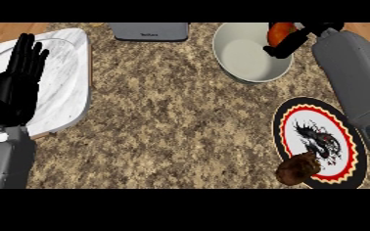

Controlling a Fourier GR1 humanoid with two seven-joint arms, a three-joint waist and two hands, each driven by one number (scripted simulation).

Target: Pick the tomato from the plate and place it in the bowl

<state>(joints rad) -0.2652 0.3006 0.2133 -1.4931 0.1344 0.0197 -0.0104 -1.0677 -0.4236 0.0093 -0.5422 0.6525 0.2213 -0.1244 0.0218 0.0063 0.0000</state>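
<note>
Right hand (289, 40) fingers curled around tomato (280, 32), just over bowl (249, 54) rim. Left hand (22, 76) fingers straight, released, resting. Plate (347, 142) well below the right fingers.

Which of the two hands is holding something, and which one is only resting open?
The right hand holds the tomato over the bowl. The left hand rests open, fingers straight, at the left edge.

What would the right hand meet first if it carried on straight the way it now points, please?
The right hand, curled round the tomato, points toward the view's left over the bowl. Going on, it would probably cross the bowl and meet its far rim, unless it is higher; depth is unclear.
</note>
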